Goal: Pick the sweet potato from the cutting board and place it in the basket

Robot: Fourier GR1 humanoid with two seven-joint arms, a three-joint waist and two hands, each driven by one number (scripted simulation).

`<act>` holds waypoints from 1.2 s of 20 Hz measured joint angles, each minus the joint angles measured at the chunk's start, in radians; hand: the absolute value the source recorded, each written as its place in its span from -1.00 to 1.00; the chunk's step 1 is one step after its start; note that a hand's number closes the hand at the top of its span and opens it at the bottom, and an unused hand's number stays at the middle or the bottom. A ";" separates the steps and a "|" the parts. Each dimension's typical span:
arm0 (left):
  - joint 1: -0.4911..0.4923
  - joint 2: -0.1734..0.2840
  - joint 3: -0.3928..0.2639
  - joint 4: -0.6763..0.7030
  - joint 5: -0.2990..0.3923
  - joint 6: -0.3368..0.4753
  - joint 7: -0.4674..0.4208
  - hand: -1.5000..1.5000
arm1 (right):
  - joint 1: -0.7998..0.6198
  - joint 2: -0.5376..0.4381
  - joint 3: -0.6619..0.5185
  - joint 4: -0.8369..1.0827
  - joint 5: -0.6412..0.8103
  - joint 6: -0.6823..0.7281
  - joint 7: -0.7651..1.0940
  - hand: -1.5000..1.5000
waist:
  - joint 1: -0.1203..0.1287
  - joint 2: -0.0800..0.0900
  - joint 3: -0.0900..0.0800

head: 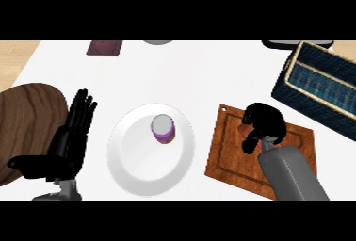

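A brown wooden cutting board lies right of centre. My right hand is down on it with fingers curled over the reddish-orange sweet potato, of which only a sliver shows at the hand's left side. The dark blue woven basket with a tan rim stands at the upper right, beyond the board. At the left edge my left hand rests open with its fingers pointing up.
A white plate holding a small purple cup sits in the middle. A round dark wooden board is at the far left. A maroon object and a grey item lie at the far edge.
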 measured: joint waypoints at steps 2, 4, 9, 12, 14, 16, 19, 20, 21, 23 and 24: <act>-0.014 -0.004 -0.006 0.009 0.000 -0.004 -0.003 0.00 | -0.093 0.042 -0.019 0.096 0.040 -0.063 0.061 1.00 | 0.017 0.007 0.001; -0.016 -0.012 -0.016 0.015 -0.004 -0.003 -0.008 0.00 | -0.181 0.072 -0.025 0.184 0.068 -0.140 0.112 1.00 | 0.026 0.010 0.003; -0.034 -0.012 -0.013 0.023 -0.007 -0.001 -0.001 0.00 | -0.337 0.105 -0.030 0.311 0.052 -0.343 0.151 1.00 | 0.027 0.010 0.005; -0.012 -0.011 -0.012 0.023 -0.008 -0.003 -0.014 0.00 | -0.388 0.113 -0.021 0.291 0.011 -0.447 0.165 1.00 | 0.020 0.006 0.005; -0.018 -0.009 -0.003 0.020 -0.002 -0.001 -0.005 0.00 | -0.418 0.115 -0.010 0.254 -0.003 -0.501 0.180 1.00 | 0.012 0.002 0.005; -0.021 -0.012 0.003 0.031 0.000 0.001 -0.008 0.00 | -0.447 0.117 0.004 0.201 -0.007 -0.529 0.198 1.00 | 0.001 -0.001 0.004; -0.009 0.003 0.018 0.014 0.011 -0.007 -0.001 0.00 | -0.458 0.117 0.022 0.096 -0.005 -0.545 0.237 1.00 | -0.011 -0.005 0.004; -0.007 0.004 0.019 0.011 0.010 -0.006 0.000 0.00 | -0.470 0.118 0.031 0.065 -0.005 -0.543 0.262 1.00 | -0.013 -0.005 0.004; -0.005 -0.005 0.013 0.013 0.001 0.003 -0.003 0.00 | -0.489 0.118 0.035 0.039 -0.002 -0.534 0.287 1.00 | -0.014 -0.005 0.004; 0.005 0.003 0.023 0.009 0.009 -0.005 -0.005 0.00 | -0.492 0.118 0.055 -0.045 0.009 -0.499 0.341 1.00 | -0.018 -0.007 0.004; 0.004 0.004 0.027 0.020 0.010 -0.007 -0.012 0.00 | -0.491 0.118 0.069 -0.088 0.018 -0.481 0.375 1.00 | -0.021 -0.007 0.004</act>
